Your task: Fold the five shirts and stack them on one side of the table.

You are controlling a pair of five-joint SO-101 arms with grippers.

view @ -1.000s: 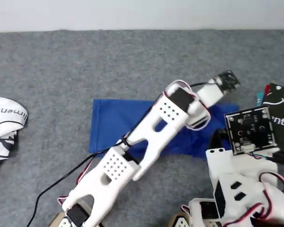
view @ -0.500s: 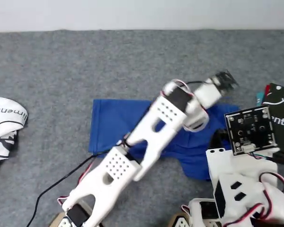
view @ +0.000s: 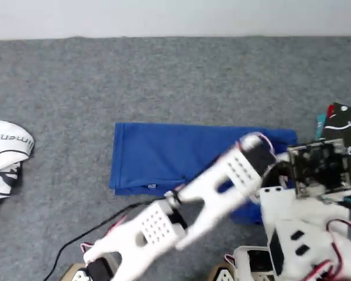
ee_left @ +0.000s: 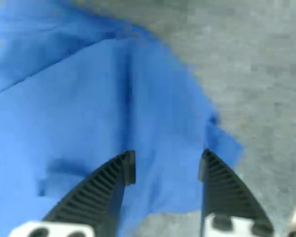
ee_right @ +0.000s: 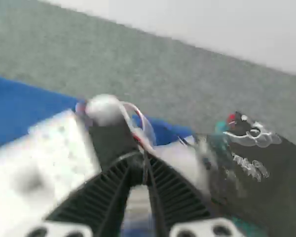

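**Left gripper (ee_left: pixel 166 159) spread over the blue shirt: one fold under way, stack unfinished**

1. Left gripper. Black ribbed fingers (ee_left: pixel 113 177) are parted, with nothing between them. It hangs just above the flat blue knit-cloth shirt (ee_left: pixel 84 98), by the shirt's near right corner, where the cloth gives way to the grey felt-covered worktop (ee_left: pixel 266 64). Its white arm (view: pixel 222 178) lies slantwise from the near edge across that shirt.

2. Right gripper (ee_right: pixel 145 170). Its jaws are drawn together with the tips meeting, and it holds nothing. It hangs high over the blue shirt's right end, above the left gripper.

3. Blue shirt (view: pixel 164 155). It lies at mid-worktop as a long rectangle with its left end square and tidy. The right end runs under the arm and looks uneven. Judged partly folded, with at least one more fold wanted before stacking.

4. Black shirt with white print (view: pixel 346 126). It lies at the right edge, with slivers of teal and red cloth showing beside it. Probably the stack begun, but the number of shirts in it cannot be told.

5. White printed shirt, crumpled (view: pixel 6 152). It lies at the left edge, well apart from the rest. Judged unfolded and not yet handled.

Reckoning: the task looks past its start but not near done. The blue shirt remains to be finished and moved, and the white one to be folded and stacked.
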